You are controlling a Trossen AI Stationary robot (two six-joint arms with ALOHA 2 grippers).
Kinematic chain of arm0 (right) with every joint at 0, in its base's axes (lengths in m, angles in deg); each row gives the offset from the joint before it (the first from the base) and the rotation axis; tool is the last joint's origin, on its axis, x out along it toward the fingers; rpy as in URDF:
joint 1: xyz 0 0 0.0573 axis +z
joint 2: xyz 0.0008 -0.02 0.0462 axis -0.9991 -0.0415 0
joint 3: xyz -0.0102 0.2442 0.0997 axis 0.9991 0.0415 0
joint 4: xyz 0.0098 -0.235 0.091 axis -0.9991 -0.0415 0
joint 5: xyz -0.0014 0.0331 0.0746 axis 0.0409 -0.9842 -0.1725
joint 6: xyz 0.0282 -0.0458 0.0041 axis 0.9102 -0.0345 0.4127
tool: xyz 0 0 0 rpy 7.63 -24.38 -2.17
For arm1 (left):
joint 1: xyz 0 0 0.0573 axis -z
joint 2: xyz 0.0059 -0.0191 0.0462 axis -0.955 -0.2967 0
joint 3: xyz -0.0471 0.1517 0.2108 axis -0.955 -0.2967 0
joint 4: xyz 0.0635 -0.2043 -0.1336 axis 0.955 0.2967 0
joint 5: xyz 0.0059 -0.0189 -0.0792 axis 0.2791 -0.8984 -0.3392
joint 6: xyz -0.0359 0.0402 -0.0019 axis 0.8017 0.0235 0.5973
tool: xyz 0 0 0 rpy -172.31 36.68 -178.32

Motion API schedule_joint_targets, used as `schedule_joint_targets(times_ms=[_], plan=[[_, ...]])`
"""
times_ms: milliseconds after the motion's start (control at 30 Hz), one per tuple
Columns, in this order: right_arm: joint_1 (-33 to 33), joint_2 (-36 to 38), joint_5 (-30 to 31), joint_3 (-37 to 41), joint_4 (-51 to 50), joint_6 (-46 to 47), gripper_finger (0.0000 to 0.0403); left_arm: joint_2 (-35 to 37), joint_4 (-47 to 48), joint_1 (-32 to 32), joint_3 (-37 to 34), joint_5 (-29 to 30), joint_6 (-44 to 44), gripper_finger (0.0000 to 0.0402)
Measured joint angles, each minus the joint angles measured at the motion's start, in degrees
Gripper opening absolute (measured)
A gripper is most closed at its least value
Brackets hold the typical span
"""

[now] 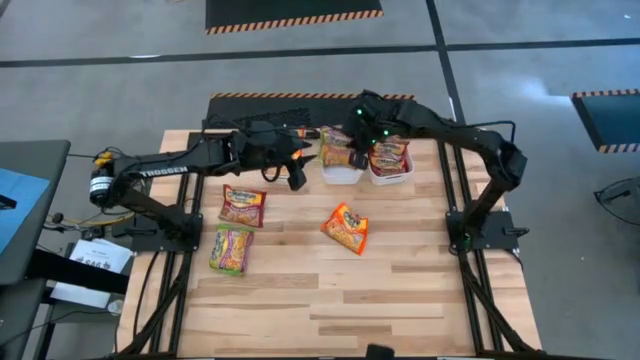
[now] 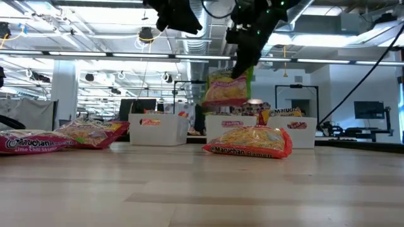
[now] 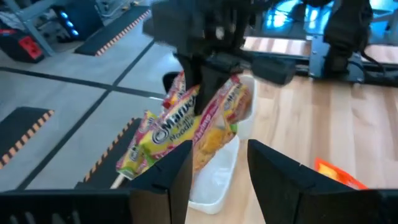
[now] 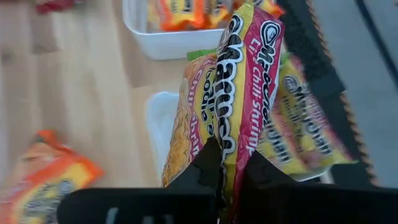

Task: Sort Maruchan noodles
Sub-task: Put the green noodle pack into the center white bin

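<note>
Three packets lie loose on the table (image 1: 400,300) in your high view: one red (image 1: 243,205), one green (image 1: 231,249), one orange (image 1: 346,228). Two bins stand at the far edge, the middle bin (image 1: 341,172) and the right bin (image 1: 390,175), the latter already holding dark red packets. Your right gripper (image 1: 358,152) hangs over the middle bin; your left gripper (image 1: 296,178) sits just beside that bin, over the left bin.

In the low view a third bin (image 2: 158,129) shows farther left, with packets in it. The held packet (image 2: 227,88) hangs above the middle bin, not yet inside.

Your left wrist view shows the left jaws standing apart with nothing between them, facing the held packet and the right arm.

Your right wrist view shows the right jaws closed tight on the packet's edge; it reads lime chili shrimp, and more packets lie in the bin beneath it.

Judgement: sorting is well along. One packet is at the point of release, and three remain on the table for you to place.
</note>
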Motion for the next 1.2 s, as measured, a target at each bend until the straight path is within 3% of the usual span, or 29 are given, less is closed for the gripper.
schedule_joint_targets(times_ms=[367,700,1200], plan=[[-3.9,-4.1,0.5,0.0,0.1,-13.8,0.0029,0.0,1.0,-5.5,0.3,0.2,0.5,0.0142],[-3.1,-7.7,3.0,0.1,1.1,-14.5,0.0029,0.0,7.8,-7.7,0.2,0.2,4.5,0.0142],[-2.2,-11.6,3.7,0.0,2.9,-11.7,0.0029,0.0,10.4,-7.7,0.2,0.1,1.4,0.0142]])
